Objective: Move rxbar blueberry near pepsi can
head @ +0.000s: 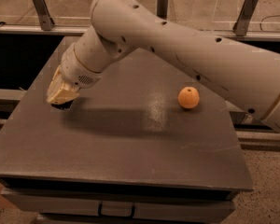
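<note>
My gripper is at the left side of the dark grey table, pointing down at the tabletop from a little above it. A small dark shape shows right under its tip. That shape is an object held in my gripper, likely the rxbar blueberry. The pepsi can is not in view; my arm crosses the back of the table and hides what is behind it.
A round orange fruit sits on the right half of the table. A metal railing with posts runs behind the table. The table's left edge is close to the gripper. A drawer handle shows below the front edge.
</note>
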`<state>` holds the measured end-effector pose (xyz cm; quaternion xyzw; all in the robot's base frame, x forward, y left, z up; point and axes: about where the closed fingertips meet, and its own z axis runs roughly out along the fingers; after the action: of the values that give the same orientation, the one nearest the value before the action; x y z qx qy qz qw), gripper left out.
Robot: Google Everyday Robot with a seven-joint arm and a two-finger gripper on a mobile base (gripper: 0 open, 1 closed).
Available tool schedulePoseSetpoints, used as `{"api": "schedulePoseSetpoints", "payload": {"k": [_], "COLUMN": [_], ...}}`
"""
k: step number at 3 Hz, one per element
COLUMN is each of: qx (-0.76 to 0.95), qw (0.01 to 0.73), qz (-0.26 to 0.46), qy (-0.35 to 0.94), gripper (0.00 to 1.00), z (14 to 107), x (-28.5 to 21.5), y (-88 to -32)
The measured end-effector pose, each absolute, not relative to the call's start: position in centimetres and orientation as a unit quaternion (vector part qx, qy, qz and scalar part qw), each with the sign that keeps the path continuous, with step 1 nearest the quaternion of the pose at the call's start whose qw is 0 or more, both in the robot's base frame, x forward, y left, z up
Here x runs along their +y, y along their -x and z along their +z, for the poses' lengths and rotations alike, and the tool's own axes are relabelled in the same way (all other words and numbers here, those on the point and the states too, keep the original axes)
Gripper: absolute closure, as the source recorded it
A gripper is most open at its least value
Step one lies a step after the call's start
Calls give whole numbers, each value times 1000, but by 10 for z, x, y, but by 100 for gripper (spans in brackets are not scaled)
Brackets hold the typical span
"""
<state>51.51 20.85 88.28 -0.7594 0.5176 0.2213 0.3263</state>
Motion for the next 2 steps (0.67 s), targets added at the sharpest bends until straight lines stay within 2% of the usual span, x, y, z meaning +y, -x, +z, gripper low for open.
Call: {"api": "schedulePoseSetpoints", "payload": {"k": [1, 2], "qx": [513, 509], "qw": [358, 396], "qz": [174, 91], "qy": [761, 759], "gripper": [100, 100], "z": [931, 1002], "x": [189, 153], "y": [-521, -537]}}
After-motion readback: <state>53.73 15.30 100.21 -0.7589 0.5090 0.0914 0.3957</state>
